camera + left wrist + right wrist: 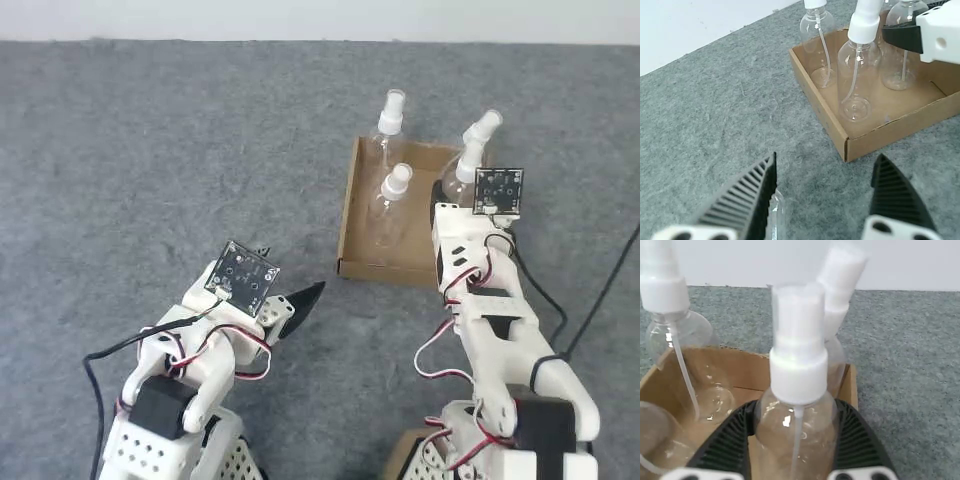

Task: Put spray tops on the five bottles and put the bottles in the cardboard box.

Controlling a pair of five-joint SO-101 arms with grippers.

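The cardboard box (349, 205) lies at the back right of the table. My right gripper (796, 410) is shut on a clear bottle (792, 432) with a white spray top (797, 365), held upright over the box's right side (464, 172). Three more topped bottles are there: one at the far left corner (388, 125), one mid-box (392, 200), and a tilted one at the far right corner (480, 128). My left gripper (827, 160) hangs open over mat off the box's front left corner, its fingers (752, 192) wide apart with a clear glassy piece showing just inside the left one.
Grey felt mat (160, 160) covers the table, with wide free room left of the box. A clear glassy piece (778, 215) shows beside my left gripper's finger. Cables (590, 300) trail from the right arm.
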